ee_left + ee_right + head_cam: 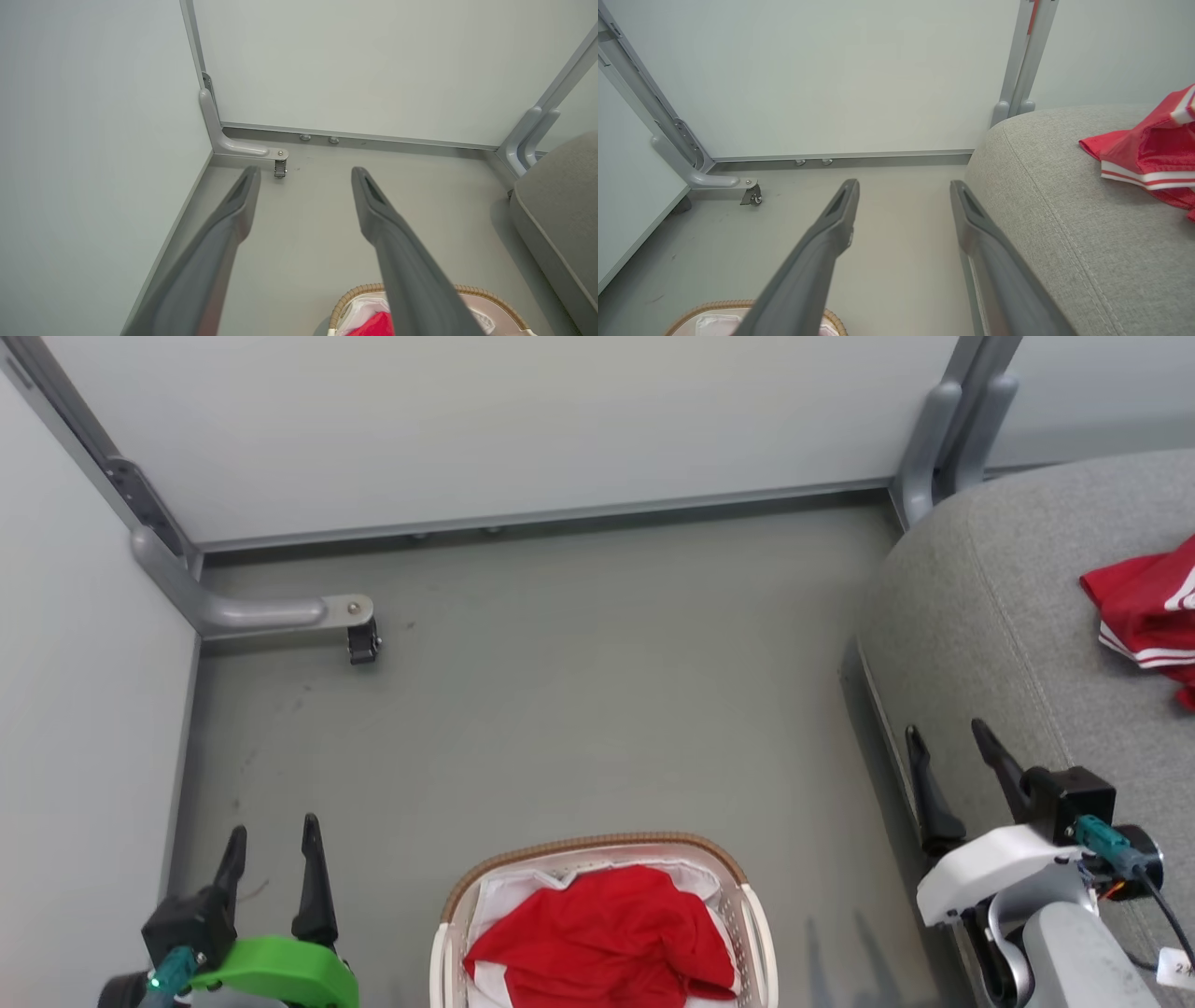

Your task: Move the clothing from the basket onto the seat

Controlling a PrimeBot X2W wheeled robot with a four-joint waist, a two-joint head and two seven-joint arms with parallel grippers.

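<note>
The cream basket point(597, 845) with its brown woven rim stands on the floor at the bottom centre of the head view. A crumpled red garment point(607, 933) lies in it on a white cloth point(523, 887). On the grey seat point(1008, 616) at the right lies another red garment with white striped trim point(1144, 607), also seen as the red striped garment point(1148, 144). My left gripper point(274, 826) is open and empty, left of the basket. My right gripper point(947, 728) is open and empty beside the seat's front edge. Both wrist views show parted fingers: left gripper point(304, 170), right gripper point(904, 183).
Pale partition walls close off the far side and the left. A grey metal foot with a small caster point(359, 639) juts from the left corner onto the grey floor point(579, 709). A second metal post point(943, 439) stands behind the seat's corner.
</note>
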